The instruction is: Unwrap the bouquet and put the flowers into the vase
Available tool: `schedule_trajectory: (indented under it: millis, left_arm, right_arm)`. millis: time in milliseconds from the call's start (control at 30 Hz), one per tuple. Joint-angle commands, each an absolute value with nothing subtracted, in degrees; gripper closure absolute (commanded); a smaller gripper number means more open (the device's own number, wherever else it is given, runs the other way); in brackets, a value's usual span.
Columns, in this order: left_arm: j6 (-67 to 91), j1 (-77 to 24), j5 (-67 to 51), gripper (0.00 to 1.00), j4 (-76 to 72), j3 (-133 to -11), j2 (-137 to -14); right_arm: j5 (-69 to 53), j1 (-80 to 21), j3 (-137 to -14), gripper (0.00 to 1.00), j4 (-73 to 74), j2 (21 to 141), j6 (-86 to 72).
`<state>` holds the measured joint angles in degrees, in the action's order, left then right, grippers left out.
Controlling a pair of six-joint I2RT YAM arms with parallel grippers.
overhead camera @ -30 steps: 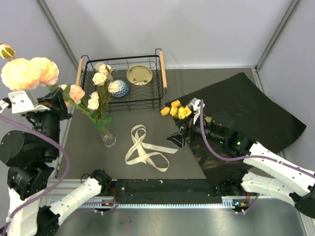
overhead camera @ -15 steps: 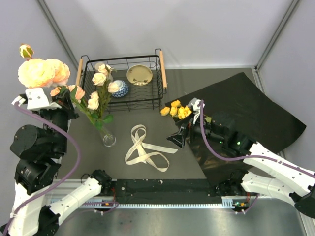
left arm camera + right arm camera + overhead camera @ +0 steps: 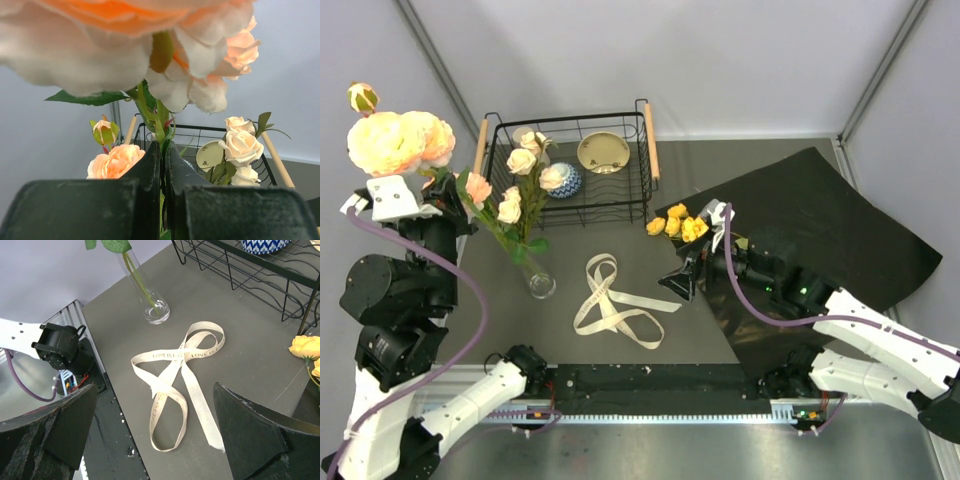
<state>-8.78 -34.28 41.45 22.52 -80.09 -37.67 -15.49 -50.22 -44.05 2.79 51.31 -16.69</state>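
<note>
Now, left jaws: pressed almost together on thin green stems; my left gripper pinches them high, with the blooms above.
Held flowers: large peach-pink roses with one small bud, raised high at the left edge, above and to the left of the vase.
Right jaws: spread wide with nothing between them; my right gripper hangs over the table beside the ribbon.
Vase: small clear glass vase, upright on the grey table. Several cream and peach roses stand in it, leaning toward the basket.
Ribbon: loose cream ribbon, looped flat between the vase and my right gripper.
Wrap: large black paper sheet, spread open on the right.
Waiting: yellow roses lying at the sheet's left corner, just beyond my right gripper.
Backdrop: black wire basket holding a blue-patterned bowl and a beige plate.
Progress: I judge the unwrapping done and the vase partly filled. The held roses and the yellow ones are not yet in.
</note>
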Motion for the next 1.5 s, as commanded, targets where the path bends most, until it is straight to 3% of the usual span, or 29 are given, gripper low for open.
schedule_trajectory:
  millis: [0, 567, 1467]
  left_arm:
    - [-10.0, -34.3, 42.1, 1.00, 17.2, -80.9, -38.8]
    - [-7.2, -34.3, 43.8, 1.00, 19.5, -81.7, -38.1]
    - [-10.7, -34.4, 47.2, 1.00, 7.2, -56.7, -31.1]
  right_arm:
    - [-15.9, -50.4, -46.1, 0.01, 0.4, 51.4, -16.6]
    - [-16.3, -50.2, -46.1, 0.01, 0.4, 51.7, -16.6]
    - [-16.7, -50.3, -46.2, 0.01, 0.4, 51.7, -17.1]
